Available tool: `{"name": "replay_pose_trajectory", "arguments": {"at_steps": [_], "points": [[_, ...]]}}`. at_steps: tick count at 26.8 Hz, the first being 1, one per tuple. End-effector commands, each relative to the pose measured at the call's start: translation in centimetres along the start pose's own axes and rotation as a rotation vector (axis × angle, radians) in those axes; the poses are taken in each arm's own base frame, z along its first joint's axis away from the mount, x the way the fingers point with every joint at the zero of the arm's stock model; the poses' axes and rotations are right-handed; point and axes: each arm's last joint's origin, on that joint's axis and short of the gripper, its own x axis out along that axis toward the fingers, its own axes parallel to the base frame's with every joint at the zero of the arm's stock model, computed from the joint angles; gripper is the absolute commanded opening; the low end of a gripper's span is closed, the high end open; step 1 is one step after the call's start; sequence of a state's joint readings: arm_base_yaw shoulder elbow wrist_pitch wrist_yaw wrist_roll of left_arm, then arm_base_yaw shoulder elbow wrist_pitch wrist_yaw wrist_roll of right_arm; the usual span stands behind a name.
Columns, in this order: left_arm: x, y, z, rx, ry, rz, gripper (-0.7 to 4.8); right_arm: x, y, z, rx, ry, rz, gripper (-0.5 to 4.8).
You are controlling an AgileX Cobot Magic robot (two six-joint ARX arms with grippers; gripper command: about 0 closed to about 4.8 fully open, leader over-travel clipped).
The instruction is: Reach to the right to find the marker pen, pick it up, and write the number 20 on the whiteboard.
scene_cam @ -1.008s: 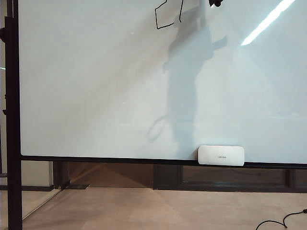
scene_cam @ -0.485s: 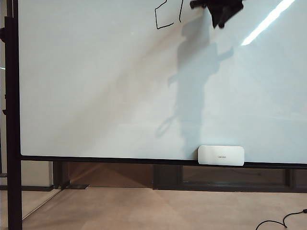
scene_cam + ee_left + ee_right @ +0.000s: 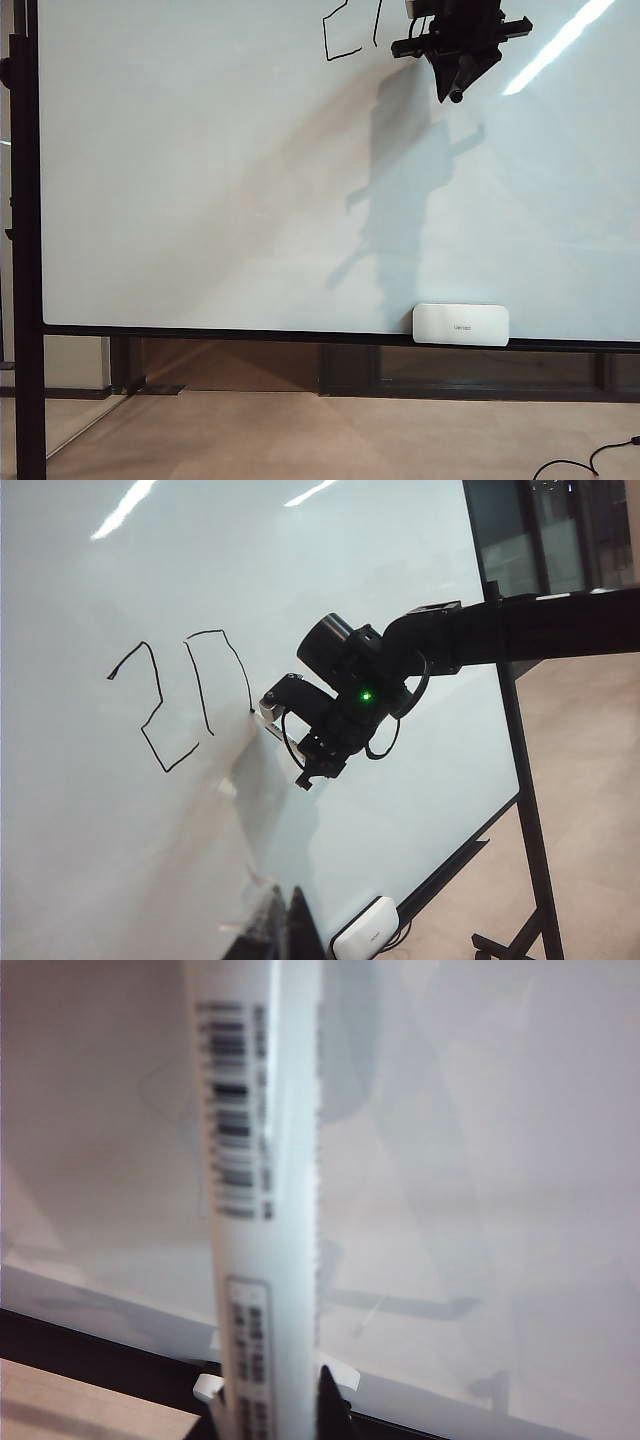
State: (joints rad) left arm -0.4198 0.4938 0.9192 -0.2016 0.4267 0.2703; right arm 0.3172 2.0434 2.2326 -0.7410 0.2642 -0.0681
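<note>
The big whiteboard [image 3: 200, 180] is seen filling most of the exterior view, held up on a black stand. Near its top edge the number 20 [image 3: 180, 695] has been drawn in thin black lines. The 2 looks finished, but the 0 is not closed yet, so a little writing seems to be left.

The right gripper [image 3: 455, 65] is held up high by the 0, pointed at the board. A white marker pen [image 3: 262, 1210] is gripped tightly between its fingers. The left gripper [image 3: 285, 930] is kept up high as well, fully shut and empty.

A small white block [image 3: 461, 324] is seen on the bottom ledge.
</note>
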Motion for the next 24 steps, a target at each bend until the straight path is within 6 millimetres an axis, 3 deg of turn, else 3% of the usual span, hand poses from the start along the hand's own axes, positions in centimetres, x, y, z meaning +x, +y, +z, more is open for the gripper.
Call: {"name": "replay_pose_trajectory", "arguments": {"at_steps": [1, 24], "points": [[-0.08, 0.04, 0.25, 0.017, -0.012, 0.005, -0.05, 0.08, -0.15, 0.09, 0.017, -0.01, -0.007, -0.02], [-0.08, 0.05, 0.25, 0.017, -0.011, 0.008, -0.05, 0.64, 0.41, 0.37, 0.0, -0.061, 0.11, -0.02]]}}
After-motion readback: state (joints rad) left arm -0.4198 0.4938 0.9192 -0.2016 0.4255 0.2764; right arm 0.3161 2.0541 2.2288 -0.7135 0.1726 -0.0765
